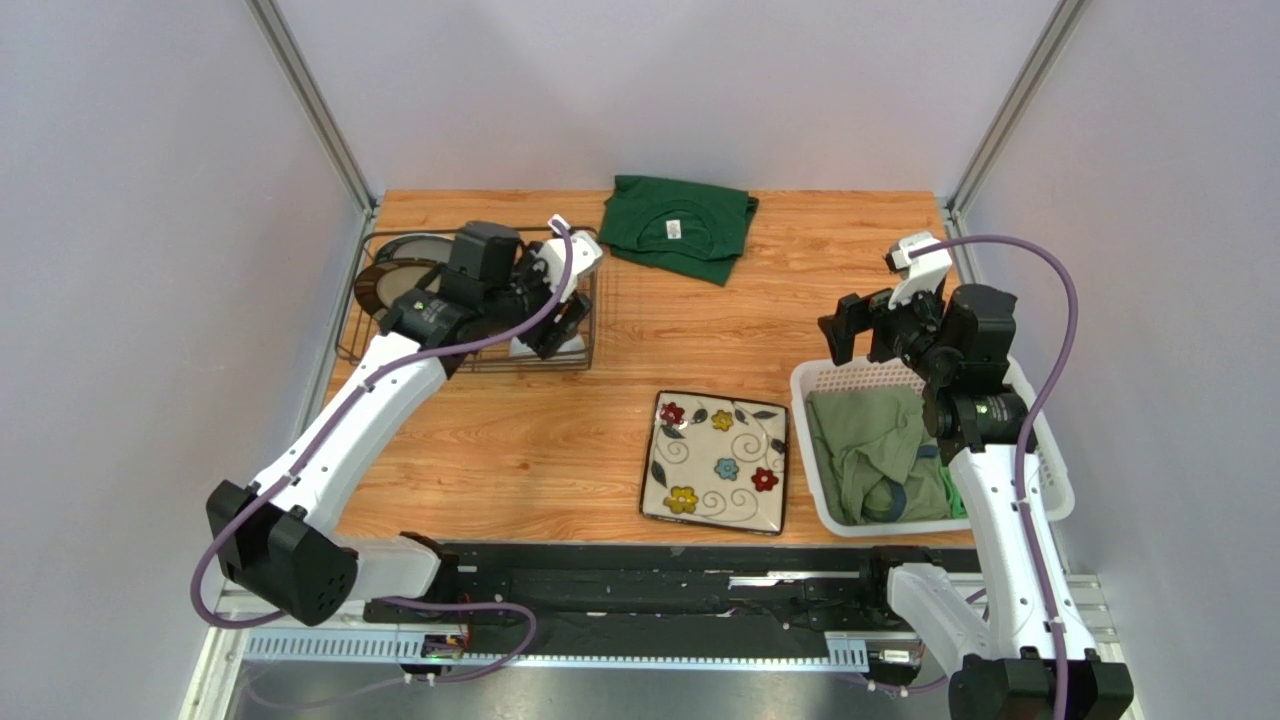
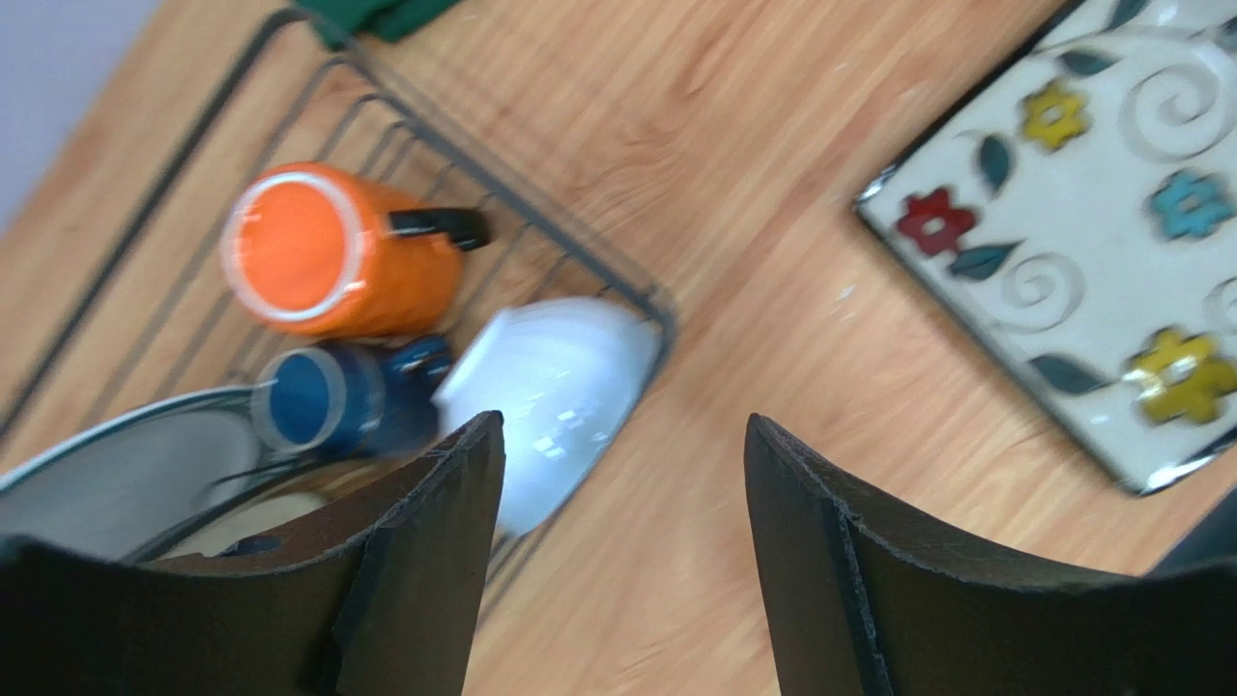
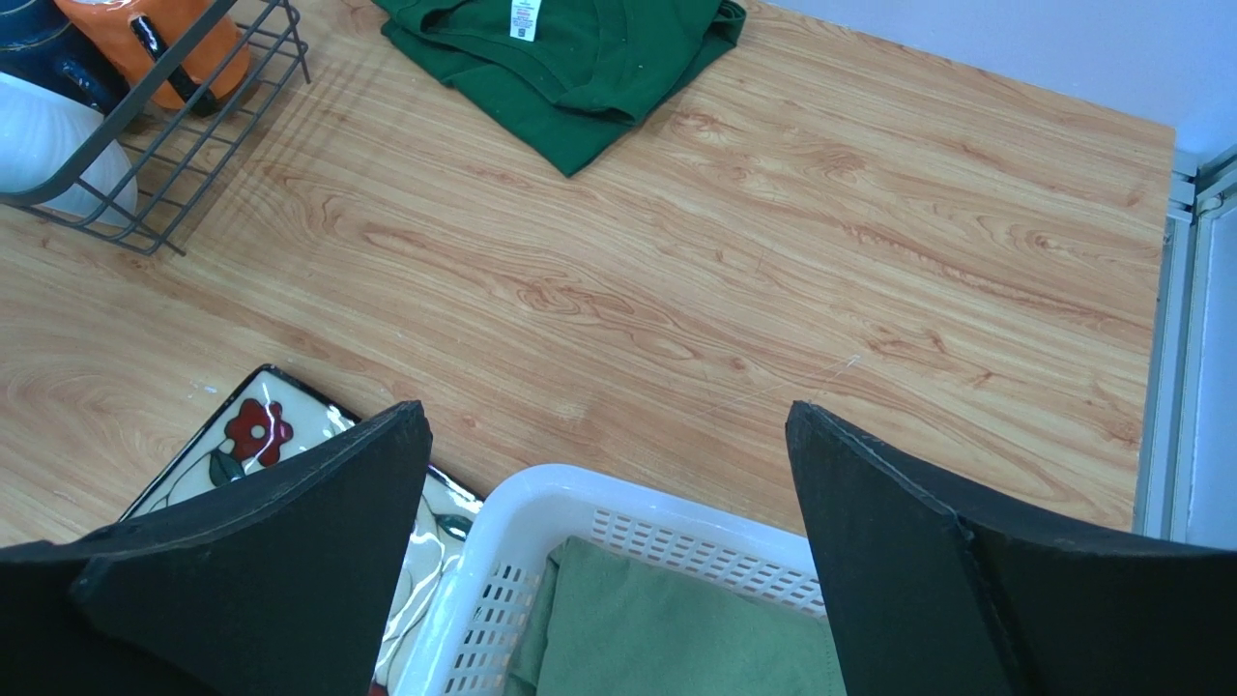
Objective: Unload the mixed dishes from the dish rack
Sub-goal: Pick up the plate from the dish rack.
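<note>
Overhead, you look down on a wooden table (image 1: 511, 450) with the dish rack (image 1: 583, 354) at its far left. Your left gripper (image 2: 622, 429) hangs over the rack's near right corner, its jaws spread wide and holding nothing. Inside the rack, below that gripper, sits the small white bowl (image 2: 559, 392); the dark blue mug (image 2: 341, 399) is right beside it, and the orange mug (image 2: 327, 254) is just beyond — both mugs show a round end to the wrist camera. The round dark-rimmed plate (image 1: 394, 267) is at the rack's left end. The square flowered plate (image 1: 717, 461) lies flat on the table, well apart from the rack, just beside a white laundry basket (image 3: 610, 496) of olive clothes (image 1: 879, 450). Your right gripper (image 3: 607, 413) hovers over that basket's far rim — jaws also spread, empty. A folded green shirt (image 1: 679, 225) lies at the table's far edge.
</note>
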